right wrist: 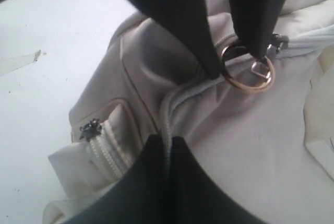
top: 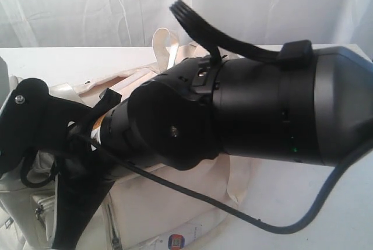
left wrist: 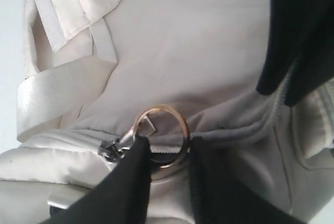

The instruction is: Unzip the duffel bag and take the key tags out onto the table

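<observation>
One zipper ring is being closed on by left claw; right claw clenches duffel bag.

1. One bag, cream fabric.
2. One table, white, under the bag.
3. Two arms in the exterior view: the left arm and the right arm.
4. Two grippers: the left gripper and the right gripper.
5. Four black fingers in the right wrist view, two to each gripper.
6. One gold-coloured metal ring on the bag's top.
7. Two zipper pulls: one beside the ring, one at the pocket.
8. One zipped side pocket in the right wrist view.
9. One black cable.
10. One small label with a red-blue mark.
</observation>
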